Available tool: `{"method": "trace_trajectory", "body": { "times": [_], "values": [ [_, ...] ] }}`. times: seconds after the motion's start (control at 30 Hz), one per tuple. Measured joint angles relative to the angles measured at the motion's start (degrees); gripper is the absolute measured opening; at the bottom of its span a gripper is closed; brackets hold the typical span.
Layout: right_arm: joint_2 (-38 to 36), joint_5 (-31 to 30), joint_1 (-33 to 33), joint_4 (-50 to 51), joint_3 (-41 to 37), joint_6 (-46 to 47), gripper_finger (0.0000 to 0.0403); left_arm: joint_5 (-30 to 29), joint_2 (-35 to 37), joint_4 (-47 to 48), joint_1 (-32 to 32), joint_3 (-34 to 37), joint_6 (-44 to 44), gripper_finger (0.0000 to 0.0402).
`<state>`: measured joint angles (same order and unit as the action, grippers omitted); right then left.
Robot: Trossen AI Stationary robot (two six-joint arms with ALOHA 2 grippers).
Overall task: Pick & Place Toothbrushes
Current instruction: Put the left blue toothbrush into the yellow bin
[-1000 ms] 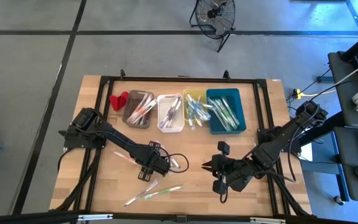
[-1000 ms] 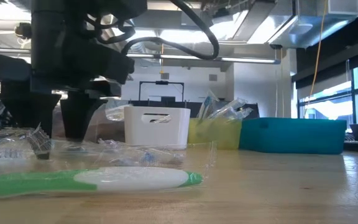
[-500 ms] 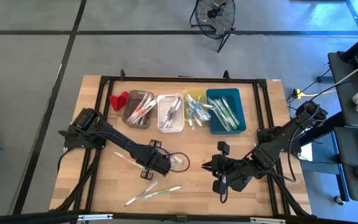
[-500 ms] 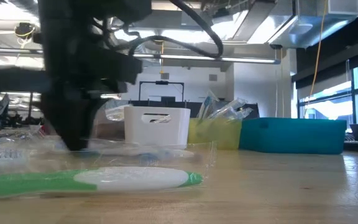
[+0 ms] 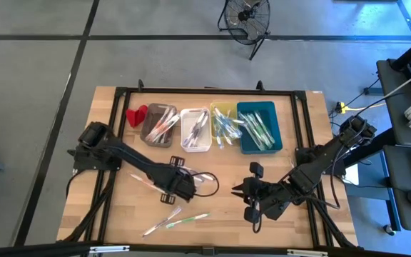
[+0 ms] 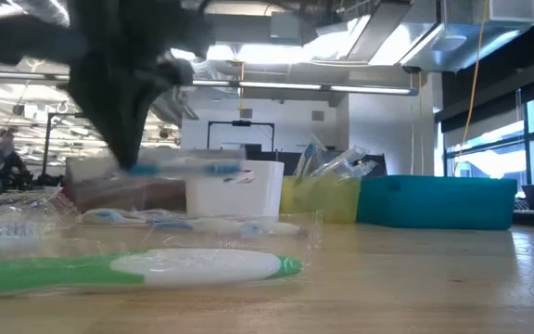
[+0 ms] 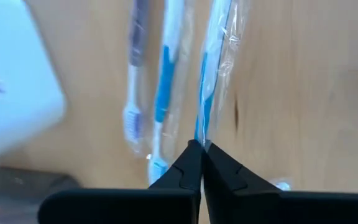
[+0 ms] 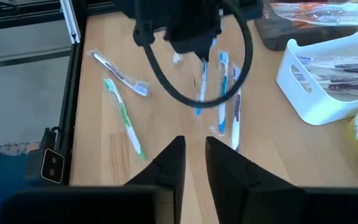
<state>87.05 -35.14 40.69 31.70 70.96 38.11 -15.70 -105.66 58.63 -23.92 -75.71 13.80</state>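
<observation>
Centrally, toward the near half of the wooden table (image 5: 120, 214): left gripper (image 5: 189, 187) clenched on a blue toothbrush (image 7: 209, 93) in a clear wrapper, fingers (image 7: 188, 168) pinched together around its end, brush lifted clear of the tabletop and roughly level in the low view (image 6: 179, 168); two more wrapped toothbrushes, one blue (image 7: 163, 87) and one purple (image 7: 135, 68), flat on the wood just beside the held one; lower down the table, a green toothbrush (image 5: 188, 218) and a paler wrapped toothbrush (image 5: 161, 222) side by side near the front edge; another wrapped one (image 5: 143, 180) at an angle under the left arm's forearm.

Right gripper (image 5: 238, 190) high over the table, a little to the right of the left one, pointing toward it; fingers (image 8: 169, 163) parted by a narrow gap with nothing between them.

Along the far side, four bins in a row: grey bin (image 5: 145, 132), white bin (image 5: 195, 148), yellow bin (image 5: 215, 107), teal bin (image 5: 277, 128), each with toothbrushes inside; small red object (image 5: 135, 114) touching or just beside the grey bin's left end.

Closest to the low camera: green-and-white toothbrush (image 6: 137, 267) flat in its wrapper, white bin (image 6: 235, 186), yellow bin (image 6: 318, 197) and teal bin (image 6: 438, 199) behind.
</observation>
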Motion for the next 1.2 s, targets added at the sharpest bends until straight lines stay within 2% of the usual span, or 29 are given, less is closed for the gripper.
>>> {"method": "trace_trajectory", "body": {
  "times": [0.13,0.3,0.5,0.63,0.73,0.93,1.07,1.2],
  "values": [
    [0.0,0.0,0.0,0.0,0.0,0.0,0.0072,-4.6,1.0,2.4,-0.8,-3.4,0.4,0.0],
    [0.0,0.0,0.0,0.0,0.0,0.0,0.0079,-12.8,3.9,1.0,-1.9,-5.8,2.0,0.0001],
    [0.6,1.3,0.0,-0.8,0.0,-0.4,0.0085,-19.3,10.5,-9.7,-6.4,-5.8,1.4,0.0001],
    [3.0,4.5,-0.2,-6.7,0.0,-6.1,0.0097,-22.5,14.1,-18.4,-9.8,-5.3,-0.9,0.0001],
    [5.4,4.7,-0.4,-14.0,0.0,-14.3,0.012,-25.4,15.0,-21.9,-11.8,-5.3,-1.5,0.0001],
    [6.8,4.9,-1.4,-27.7,0.1,-28.4,0.0198,-28.1,14.6,-27.7,-14.1,-5.3,-0.9,0.0003],
    [6.8,3.1,-1.4,-34.0,0.1,-30.9,0.0237,-27.8,13.5,-34.5,-15.7,-5.2,-3.3,0.0003],
    [6.8,2.7,-1.6,-37.9,0.1,-33.5,0.0257,-27.6,12.8,-38.5,-17.0,-5.2,-5.6,0.0003]
  ]
}}
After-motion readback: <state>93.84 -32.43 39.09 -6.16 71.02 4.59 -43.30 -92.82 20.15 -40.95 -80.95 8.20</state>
